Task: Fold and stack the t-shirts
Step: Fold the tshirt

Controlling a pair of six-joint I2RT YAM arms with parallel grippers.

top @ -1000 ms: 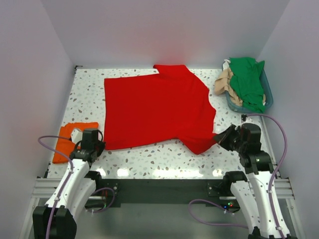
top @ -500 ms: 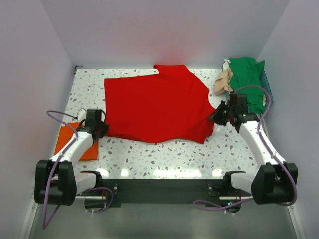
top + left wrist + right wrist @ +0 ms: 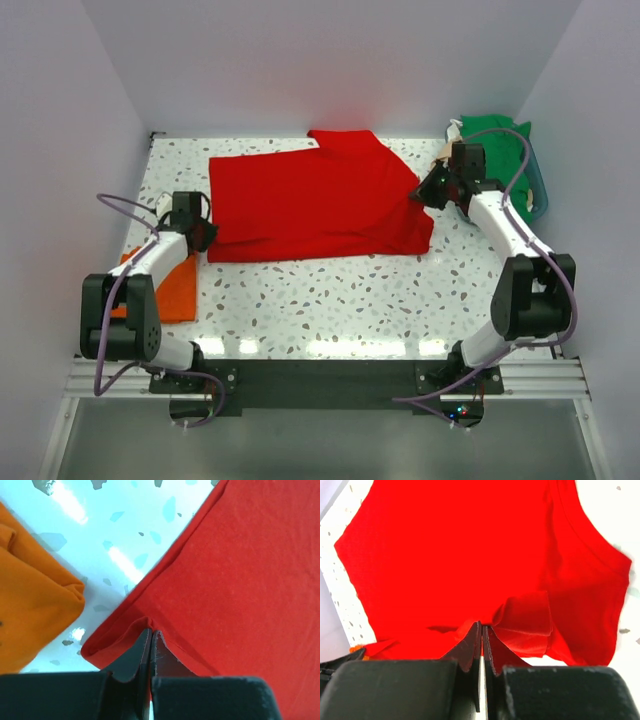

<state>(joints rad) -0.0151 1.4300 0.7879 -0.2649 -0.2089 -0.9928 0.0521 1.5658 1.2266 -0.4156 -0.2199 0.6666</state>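
Red t-shirt [image 3: 315, 205] at centre of speckled worktop [image 3: 350, 300], left tool [image 3: 206, 237] clamped on its left corner, right tool [image 3: 426, 193] clamped on its right edge. Orange t-shirt [image 3: 172, 290] at lower left.

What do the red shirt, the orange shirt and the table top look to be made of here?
Red shirt: soft matte knit cloth, likely cotton jersey; it creases and folds limply.
Orange shirt: similar matte cloth, with soft rounded folds.
Table top: hard glossy white surface with grey speckles, terrazzo-look, mirroring the lights; stone or laminate, cannot tell.
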